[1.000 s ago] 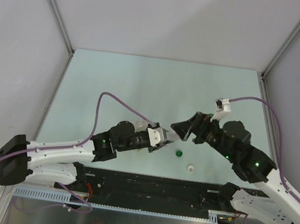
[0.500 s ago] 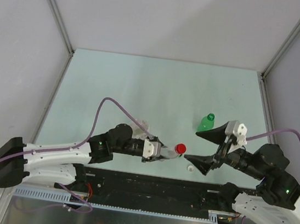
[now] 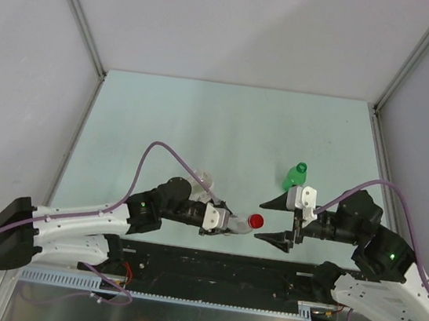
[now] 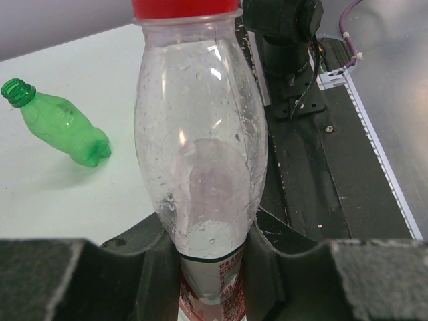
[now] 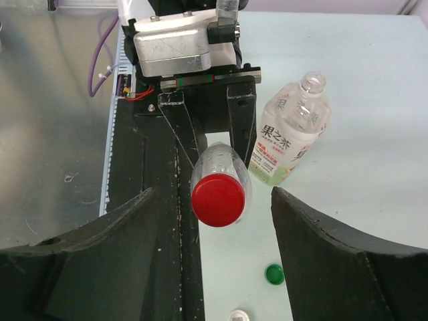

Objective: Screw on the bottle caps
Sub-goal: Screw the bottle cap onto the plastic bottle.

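Note:
My left gripper (image 3: 226, 220) is shut on the small clear red-labelled bottle (image 4: 200, 167) and holds it level, neck pointing right. The red cap (image 3: 255, 220) sits on its mouth and also shows in the right wrist view (image 5: 218, 199). My right gripper (image 3: 267, 220) is open and faces the cap, which lies at the opening between its fingers (image 5: 321, 247), untouched. The green cap (image 5: 273, 273) and white cap (image 5: 239, 315) lie on the table below the bottle; the top view hides them.
An uncapped green bottle (image 3: 296, 175) stands on the table behind my right gripper, also in the left wrist view (image 4: 60, 124). The wider clear orange-labelled bottle (image 5: 287, 134) stands uncapped behind my left gripper. The black base rail (image 3: 224, 269) runs along the near edge.
My right gripper has moved toward the near edge and turned level, bringing its open fingers up to the red cap. The left gripper has kept hold of the bottle, shifting it slightly down.

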